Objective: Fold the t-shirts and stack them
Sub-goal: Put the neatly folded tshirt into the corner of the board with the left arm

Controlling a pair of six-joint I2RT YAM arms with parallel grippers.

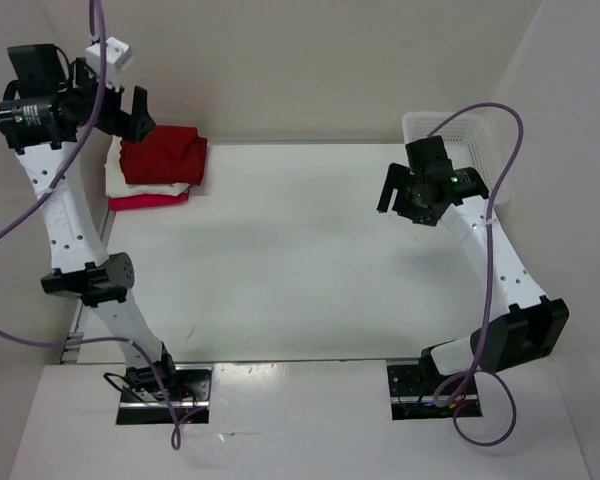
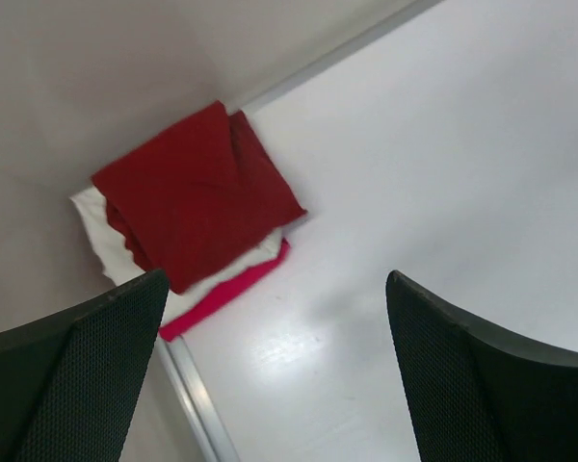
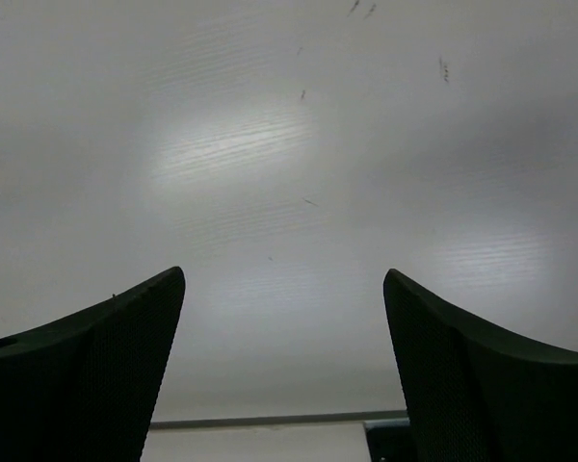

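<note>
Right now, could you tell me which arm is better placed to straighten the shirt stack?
Left: the left pincer, open, hangs right by the stack, while the right pincer sits across the table near the basket.

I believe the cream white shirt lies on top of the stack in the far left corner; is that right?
Not quite: the dark red shirt lies on top, with the cream white shirt beneath it, as the left wrist view shows.
</note>
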